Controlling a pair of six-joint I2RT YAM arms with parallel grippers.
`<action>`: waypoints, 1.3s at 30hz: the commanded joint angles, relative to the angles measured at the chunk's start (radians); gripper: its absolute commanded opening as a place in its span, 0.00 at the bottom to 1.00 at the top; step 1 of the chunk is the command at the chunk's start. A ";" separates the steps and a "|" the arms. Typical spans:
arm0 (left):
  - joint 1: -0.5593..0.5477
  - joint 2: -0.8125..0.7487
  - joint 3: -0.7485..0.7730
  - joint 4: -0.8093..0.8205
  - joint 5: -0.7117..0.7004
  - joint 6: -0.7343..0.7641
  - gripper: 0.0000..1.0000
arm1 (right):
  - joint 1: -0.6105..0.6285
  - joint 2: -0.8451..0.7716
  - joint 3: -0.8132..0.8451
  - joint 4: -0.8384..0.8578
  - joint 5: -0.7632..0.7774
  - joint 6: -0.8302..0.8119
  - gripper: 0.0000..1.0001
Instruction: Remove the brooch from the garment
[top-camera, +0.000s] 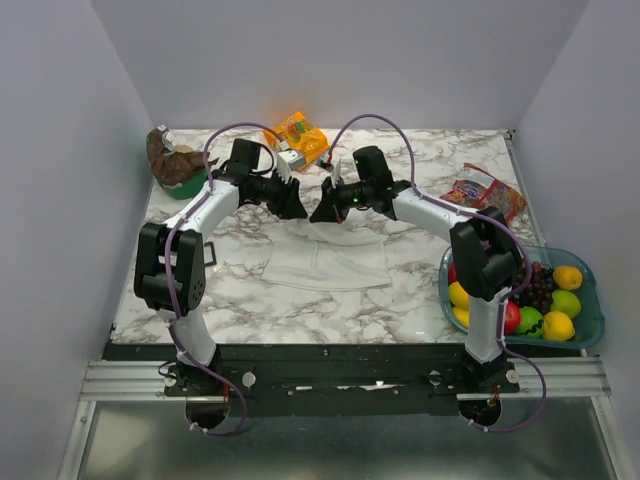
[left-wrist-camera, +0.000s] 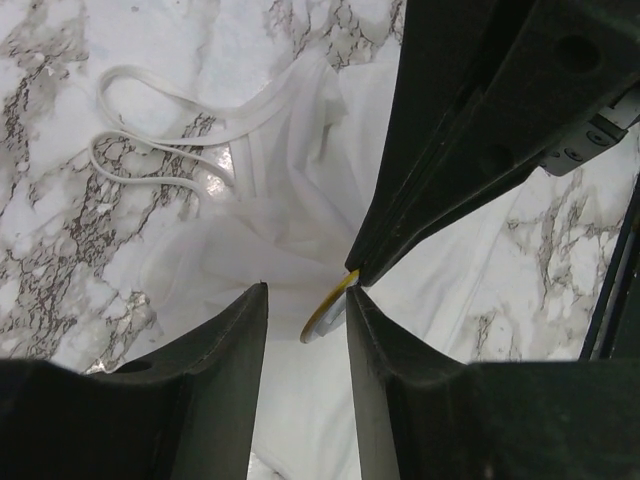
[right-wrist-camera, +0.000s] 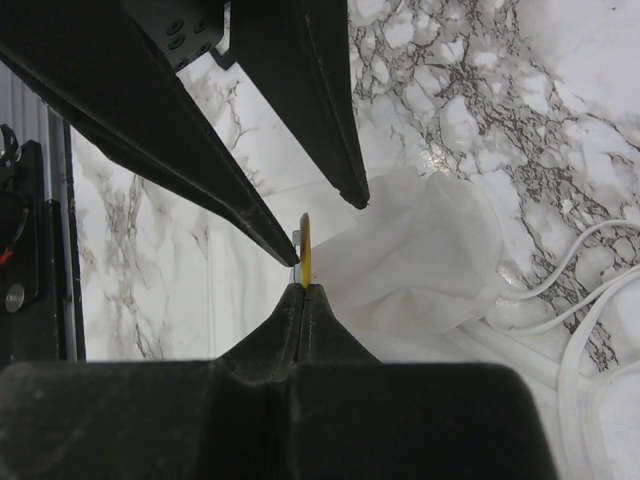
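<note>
The white garment (top-camera: 330, 262) lies flat on the marble table, its straps toward the far side. Both grippers meet at its top edge. My right gripper (right-wrist-camera: 304, 287) is shut on the lower edge of the brooch (right-wrist-camera: 306, 245), a thin golden-yellow disc seen edge-on, with bunched white cloth (right-wrist-camera: 420, 250) right behind it. My left gripper (left-wrist-camera: 307, 290) is open, and the brooch (left-wrist-camera: 325, 312) sits between its fingers, close to the right one. In the top view the left gripper (top-camera: 297, 205) and right gripper (top-camera: 325, 207) hide the brooch.
An orange snack bag (top-camera: 298, 135) lies at the back. A green bowl with a brown lump (top-camera: 175, 165) stands far left. A red packet (top-camera: 485, 190) lies right. A tray of fruit (top-camera: 590, 320) sits at the right edge.
</note>
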 joint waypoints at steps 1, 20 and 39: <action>0.015 0.036 0.070 -0.152 0.078 0.130 0.45 | 0.000 -0.015 0.032 -0.054 -0.057 -0.041 0.01; 0.018 0.088 0.109 -0.270 0.150 0.242 0.40 | -0.002 0.005 0.068 -0.117 -0.109 -0.082 0.00; 0.007 0.103 0.121 -0.321 0.247 0.233 0.00 | -0.003 0.019 0.068 -0.138 -0.086 -0.105 0.02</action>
